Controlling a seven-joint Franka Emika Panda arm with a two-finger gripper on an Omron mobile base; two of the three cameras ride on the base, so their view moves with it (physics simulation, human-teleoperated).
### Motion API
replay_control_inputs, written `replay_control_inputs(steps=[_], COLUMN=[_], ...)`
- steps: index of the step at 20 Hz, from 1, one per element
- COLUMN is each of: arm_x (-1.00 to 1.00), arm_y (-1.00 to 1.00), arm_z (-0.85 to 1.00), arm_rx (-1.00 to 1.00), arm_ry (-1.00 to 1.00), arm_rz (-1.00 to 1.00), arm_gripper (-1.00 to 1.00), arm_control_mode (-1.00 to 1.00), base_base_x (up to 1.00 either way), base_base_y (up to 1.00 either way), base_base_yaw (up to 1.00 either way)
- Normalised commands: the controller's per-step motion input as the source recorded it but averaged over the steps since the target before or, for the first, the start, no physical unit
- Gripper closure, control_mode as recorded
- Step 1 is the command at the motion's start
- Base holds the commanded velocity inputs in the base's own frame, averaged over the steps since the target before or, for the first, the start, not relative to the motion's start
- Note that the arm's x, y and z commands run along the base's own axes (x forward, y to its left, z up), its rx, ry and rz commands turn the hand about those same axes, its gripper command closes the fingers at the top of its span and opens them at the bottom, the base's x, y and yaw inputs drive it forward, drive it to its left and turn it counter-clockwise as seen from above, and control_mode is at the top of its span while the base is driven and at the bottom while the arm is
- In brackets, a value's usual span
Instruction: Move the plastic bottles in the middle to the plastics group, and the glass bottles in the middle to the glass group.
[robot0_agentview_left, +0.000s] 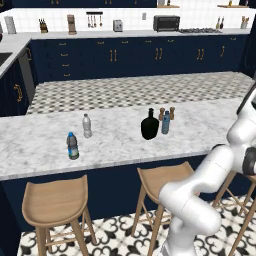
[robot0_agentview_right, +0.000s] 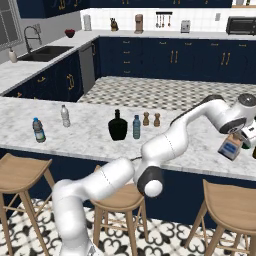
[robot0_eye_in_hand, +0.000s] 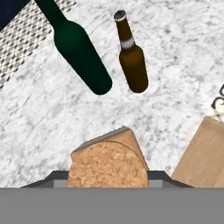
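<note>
My gripper (robot0_agentview_right: 235, 141) is shut on the square bottle (robot0_agentview_right: 230, 147), which has a big blue label and hangs tilted above the right end of the marble counter (robot0_agentview_right: 90, 137). In the hand view its cork-coloured top (robot0_eye_in_hand: 107, 165) sits between my fingertips, with the tall dark green bottle (robot0_eye_in_hand: 78, 52) on the counter beyond it. The black bulbous bottle (robot0_agentview_left: 149, 126) (robot0_agentview_right: 117, 126) and the slim blue bottle (robot0_agentview_left: 165, 123) (robot0_agentview_right: 136, 127) stand side by side mid-counter. At the left stand the clear white-capped bottle (robot0_agentview_left: 87, 126) (robot0_agentview_right: 65, 116) and the blue-capped, bright-labelled one (robot0_agentview_left: 73, 146) (robot0_agentview_right: 38, 130).
A brown glass bottle (robot0_eye_in_hand: 131, 57) stands right beside the green one. Two small brown shakers (robot0_agentview_left: 167, 114) (robot0_agentview_right: 151, 119) stand just behind the blue bottle. Wooden stools (robot0_agentview_left: 55, 202) (robot0_agentview_right: 232, 210) line the counter's near side; one seat (robot0_eye_in_hand: 201, 153) shows beside the held bottle.
</note>
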Motion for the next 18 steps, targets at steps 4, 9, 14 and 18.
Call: replay_control_inputs(steps=[4,9,14,18], arm_x=[0.29,0.18,0.19,0.21], arm_y=[0.0,0.02,0.08,0.03], arm_z=[-0.23,-0.27,-0.21,-0.28], arm_rx=[-0.1,-0.16,-0.07,0.0], arm_ry=[-0.11,-0.01,0.04,0.1], arm_rz=[-0.13,-0.08,-0.02,0.0], arm_gripper=[1.0,1.0,1.0,-1.0], arm_control_mode=[-1.0,-1.0,-1.0,-1.0], base_base_x=[0.0,0.0,0.0,0.0], base_base_y=[0.0,0.0,0.0,0.0], base_base_yaw=[0.0,0.0,0.0,0.0])
